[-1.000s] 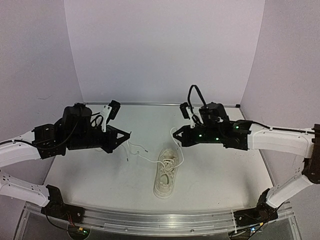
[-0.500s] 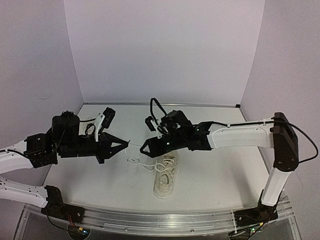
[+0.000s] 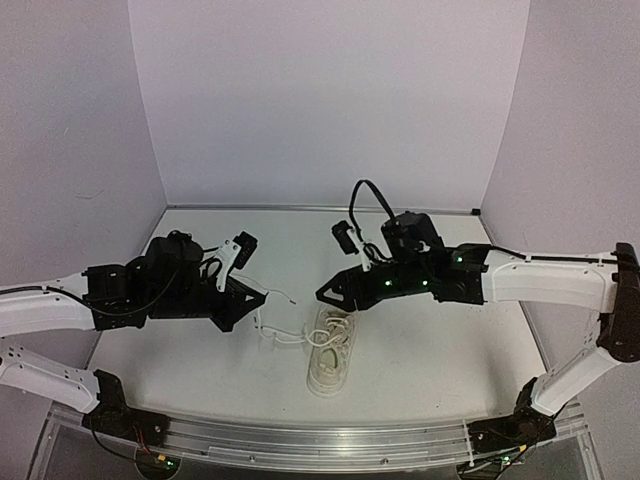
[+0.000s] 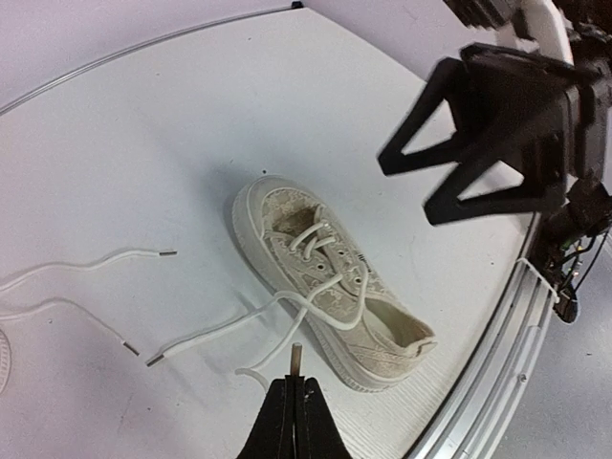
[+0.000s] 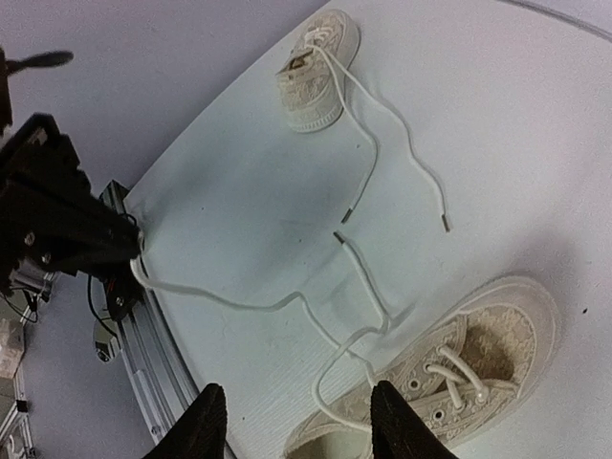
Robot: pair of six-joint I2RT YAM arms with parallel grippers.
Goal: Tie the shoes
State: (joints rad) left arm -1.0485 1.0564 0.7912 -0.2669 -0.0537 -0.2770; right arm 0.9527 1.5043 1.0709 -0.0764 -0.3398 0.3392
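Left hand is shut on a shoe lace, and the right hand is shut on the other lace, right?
No: the right hand is open and empty, per the right wrist view. The left hand is shut on a lace of the shoe.

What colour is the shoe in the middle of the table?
The shoe is cream, with white laces. It shows best in the left wrist view.

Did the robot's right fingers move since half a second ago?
Yes. The right gripper swung right, back toward its own side. Its fingers were left of the shoe, and now they hover by the shoe's far end.
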